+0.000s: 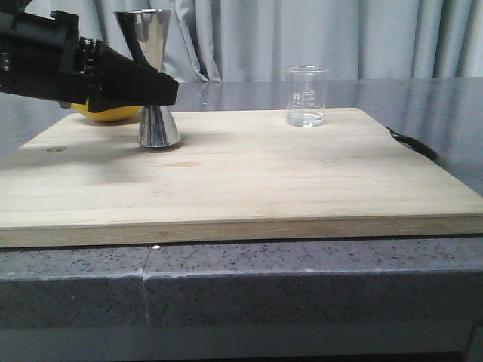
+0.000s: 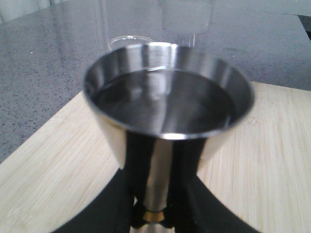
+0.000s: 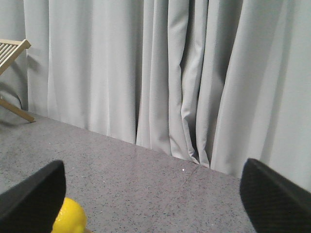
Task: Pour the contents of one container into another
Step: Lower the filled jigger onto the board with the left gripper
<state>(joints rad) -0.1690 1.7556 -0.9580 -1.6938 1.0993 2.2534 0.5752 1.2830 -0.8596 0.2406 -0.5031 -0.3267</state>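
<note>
Left pincer (image 1: 167, 92) around jigger (image 1: 151, 45) waist, lemon (image 1: 106, 113) behind, beaker (image 1: 306, 96) well apart, right pincer (image 3: 155, 194) open

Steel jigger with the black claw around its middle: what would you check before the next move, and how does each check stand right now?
1. Steel jigger upright on the wooden board: ok.
2. Left gripper has a finger on either side of the jigger's narrow waist: ok.
3. Grip actually tight on the waist: cannot tell.
4. Glass beaker upright, standing apart from the jigger: ok.
5. Right gripper at the beaker: not ok; it is open and faces the curtain.
6. Whether the jigger's top cup is empty: cannot tell.
</note>
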